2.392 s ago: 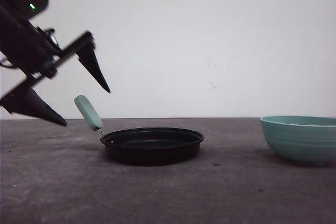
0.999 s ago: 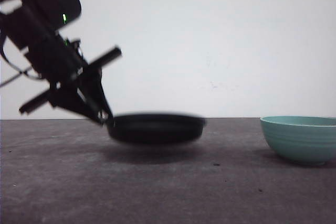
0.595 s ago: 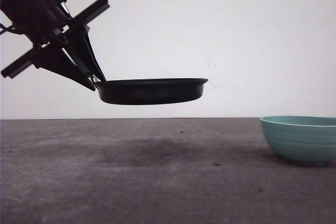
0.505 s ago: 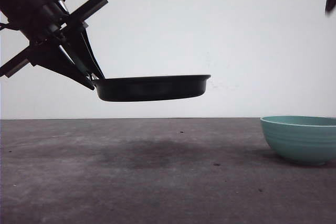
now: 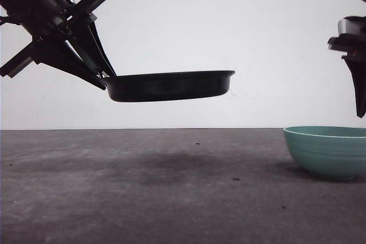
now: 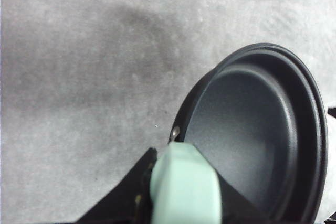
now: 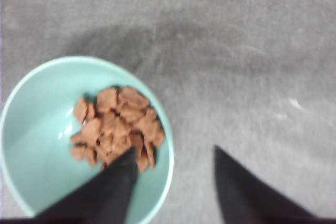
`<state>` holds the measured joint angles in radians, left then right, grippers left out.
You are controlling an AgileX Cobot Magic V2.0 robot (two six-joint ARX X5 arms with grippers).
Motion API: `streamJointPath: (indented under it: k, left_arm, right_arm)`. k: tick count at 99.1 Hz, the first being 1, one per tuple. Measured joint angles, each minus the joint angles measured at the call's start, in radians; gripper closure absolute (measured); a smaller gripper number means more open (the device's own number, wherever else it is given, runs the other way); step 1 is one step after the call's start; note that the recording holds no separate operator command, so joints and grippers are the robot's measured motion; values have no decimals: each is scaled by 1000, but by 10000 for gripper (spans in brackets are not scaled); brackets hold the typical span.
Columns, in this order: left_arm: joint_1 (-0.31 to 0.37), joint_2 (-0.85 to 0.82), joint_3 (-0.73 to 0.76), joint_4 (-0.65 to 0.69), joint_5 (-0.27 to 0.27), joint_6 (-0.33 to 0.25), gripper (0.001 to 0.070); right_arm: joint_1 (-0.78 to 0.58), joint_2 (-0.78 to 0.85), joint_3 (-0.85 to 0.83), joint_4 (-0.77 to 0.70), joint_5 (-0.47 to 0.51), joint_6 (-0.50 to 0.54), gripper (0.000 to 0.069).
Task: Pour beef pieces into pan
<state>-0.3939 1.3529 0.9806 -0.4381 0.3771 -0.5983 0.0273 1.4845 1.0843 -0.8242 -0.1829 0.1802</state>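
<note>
The black pan (image 5: 168, 86) hangs level in the air, well above the table at the left. My left gripper (image 5: 104, 79) is shut on its mint-green handle (image 6: 184, 187); the pan's inside (image 6: 247, 135) holds nothing. Reddish-brown beef pieces (image 7: 118, 127) lie heaped in a teal bowl (image 7: 37, 145) that stands on the table at the right (image 5: 327, 150). My right gripper (image 7: 173, 156) hangs open above that bowl's rim, one finger over the bowl and the other outside it. A black fingertip (image 5: 360, 92) points down at the right edge of the front view.
The grey table (image 5: 183, 198) stretches below the lifted pan, with a soft shadow under it. A plain white wall stands behind. A few small specks lie on the table between pan and bowl.
My left gripper closed on the pan's handle and lifted the pan off the table; it has drifted slightly right. My right gripper has come down into view above the bowl.
</note>
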Motion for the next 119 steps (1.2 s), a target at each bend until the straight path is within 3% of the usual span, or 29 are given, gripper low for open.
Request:
streamJointPath:
  k: [17, 107, 119]
  left_arm:
    - [0, 0, 0, 0, 0, 5, 658]
    - [0, 0, 0, 8, -1, 11, 658]
    - [0, 0, 0, 8, -1, 11, 658]
  right_arm:
    - [0, 22, 0, 43, 0, 0, 521]
    - [13, 169, 0, 58, -27, 11, 574]
    - [18, 169, 0, 69, -29, 10, 659]
